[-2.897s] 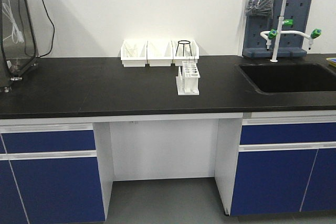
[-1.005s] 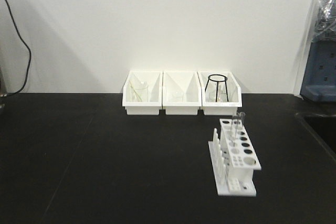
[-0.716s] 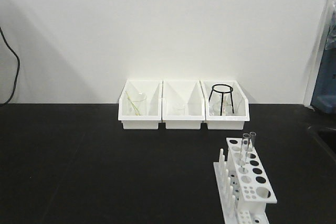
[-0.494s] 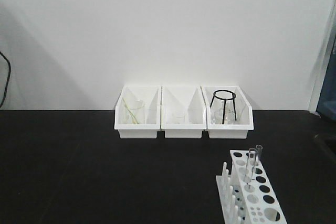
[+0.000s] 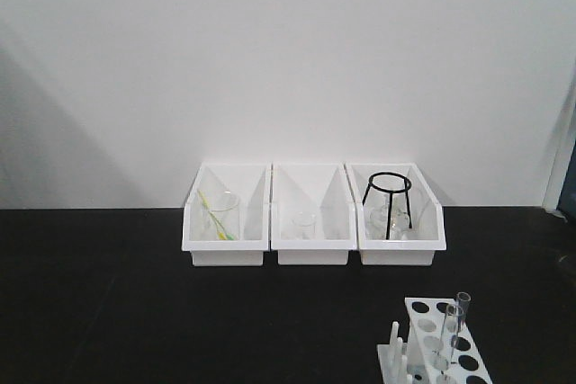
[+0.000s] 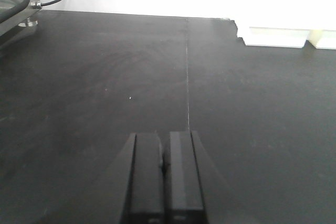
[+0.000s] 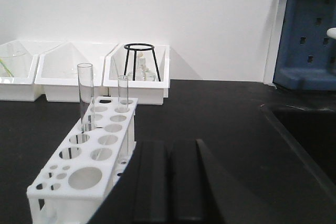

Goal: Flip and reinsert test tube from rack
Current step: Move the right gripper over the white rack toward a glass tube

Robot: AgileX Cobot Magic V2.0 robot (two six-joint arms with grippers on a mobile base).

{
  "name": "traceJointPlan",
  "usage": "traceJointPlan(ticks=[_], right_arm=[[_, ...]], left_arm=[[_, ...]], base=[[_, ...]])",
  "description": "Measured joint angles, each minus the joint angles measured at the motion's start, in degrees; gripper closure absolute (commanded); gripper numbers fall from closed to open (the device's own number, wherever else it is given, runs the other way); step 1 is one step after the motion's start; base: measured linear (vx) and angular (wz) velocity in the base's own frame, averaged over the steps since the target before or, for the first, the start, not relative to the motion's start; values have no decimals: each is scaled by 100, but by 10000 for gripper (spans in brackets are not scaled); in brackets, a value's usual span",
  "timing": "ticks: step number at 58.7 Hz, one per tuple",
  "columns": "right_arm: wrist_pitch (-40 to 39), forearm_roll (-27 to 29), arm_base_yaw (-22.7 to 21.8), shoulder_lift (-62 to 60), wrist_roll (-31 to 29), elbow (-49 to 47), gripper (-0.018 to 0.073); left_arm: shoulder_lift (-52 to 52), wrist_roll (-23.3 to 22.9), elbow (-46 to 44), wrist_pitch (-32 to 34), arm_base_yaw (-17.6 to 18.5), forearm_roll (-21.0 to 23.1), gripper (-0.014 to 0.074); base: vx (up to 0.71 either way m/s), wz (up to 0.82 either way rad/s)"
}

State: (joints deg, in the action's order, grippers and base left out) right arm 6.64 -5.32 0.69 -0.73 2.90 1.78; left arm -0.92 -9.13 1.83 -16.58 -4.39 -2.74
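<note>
Right wrist view alone shows rack's front end.

The left end effector, jaws pressed together, points across the black countertop toward white bins.

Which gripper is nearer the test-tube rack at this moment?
Right. The right gripper sits close beside the rack; the left gripper is over the black counter, with no rack in its wrist view.

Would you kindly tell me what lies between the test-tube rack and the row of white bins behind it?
Nothing: the front-facing view shows only bare black countertop between the rack and the bins.
</note>
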Motion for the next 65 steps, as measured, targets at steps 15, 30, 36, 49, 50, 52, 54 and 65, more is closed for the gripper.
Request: traceJointPlan(ticks=[15, 30, 36, 49, 50, 52, 54, 65], right_arm=[[0, 0, 0, 0, 0, 0, 568], [-664, 19, 0, 0, 93, 11, 568], [-1110, 14, 0, 24, 237, -176, 568], [-347, 8, 0, 1001, 287, -1474, 561], [-321, 8, 0, 1085, 287, -1538, 560], [-277, 8, 0, 1292, 287, -1677, 556], [-251, 8, 0, 1497, 287, -1788, 551], [-349, 13, 0, 2535, 288, -2006, 454]], left_arm=[[0, 0, 0, 0, 0, 0, 603], [0, 0, 0, 0, 0, 0, 603], [0, 0, 0, 0, 0, 0, 603], [0, 0, 0, 0, 0, 0, 603], [0, 0, 0, 0, 0, 0, 603], [0, 0, 0, 0, 0, 0, 603], [0, 0, 0, 0, 0, 0, 603], [0, 0, 0, 0, 0, 0, 603]], base=[[9, 2], [3, 1], [0, 0], [0, 0], [0, 0], [0, 0], [0, 0], [0, 0]])
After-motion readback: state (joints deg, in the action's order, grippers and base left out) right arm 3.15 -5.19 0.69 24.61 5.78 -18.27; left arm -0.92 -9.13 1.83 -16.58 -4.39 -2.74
